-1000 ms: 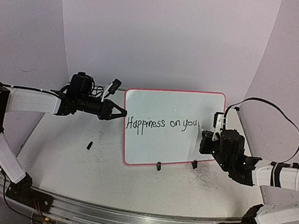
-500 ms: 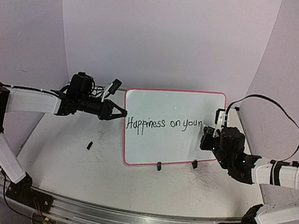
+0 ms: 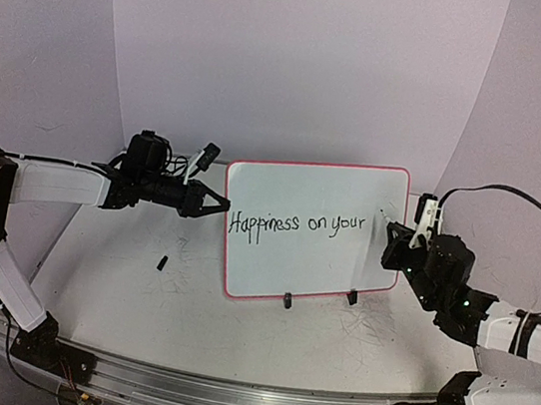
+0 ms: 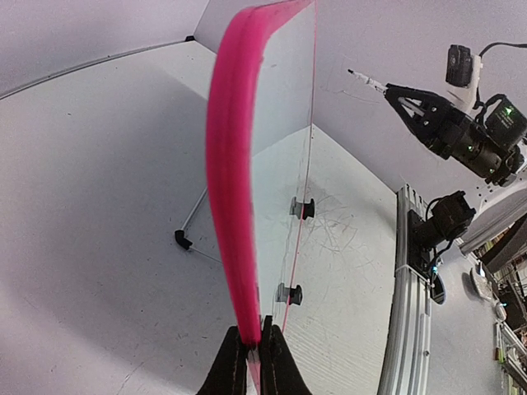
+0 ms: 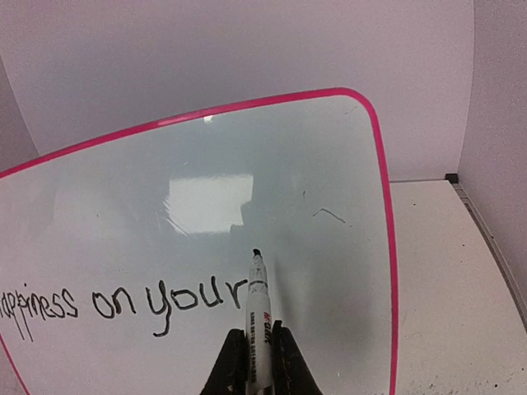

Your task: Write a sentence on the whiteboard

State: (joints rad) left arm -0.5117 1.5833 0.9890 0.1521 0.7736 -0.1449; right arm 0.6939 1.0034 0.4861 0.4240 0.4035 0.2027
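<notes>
The whiteboard (image 3: 293, 186) stands upright mid-table, white with a pink-red rim and two black clip feet. The sentence (image 3: 296, 223) reads "Happiness on your" in black; its end shows in the right wrist view (image 5: 165, 303). My left gripper (image 3: 218, 202) is shut on the board's left rim, seen edge-on in the left wrist view (image 4: 233, 189). My right gripper (image 3: 393, 242) is shut on a white marker (image 5: 258, 321), uncapped. Its black tip sits just right of the "r", a little off the board (image 5: 329, 156).
A small black marker cap (image 3: 161, 263) lies on the table left of the board. Faint grey scribbles (image 3: 369, 325) mark the tabletop in front of the board's right foot. A metal rail (image 3: 223, 397) runs along the near edge. Flat white walls enclose the table.
The word "you" has gained an "r". My right gripper with the marker has drawn back to the right, away from the board. The left arm has not moved.
</notes>
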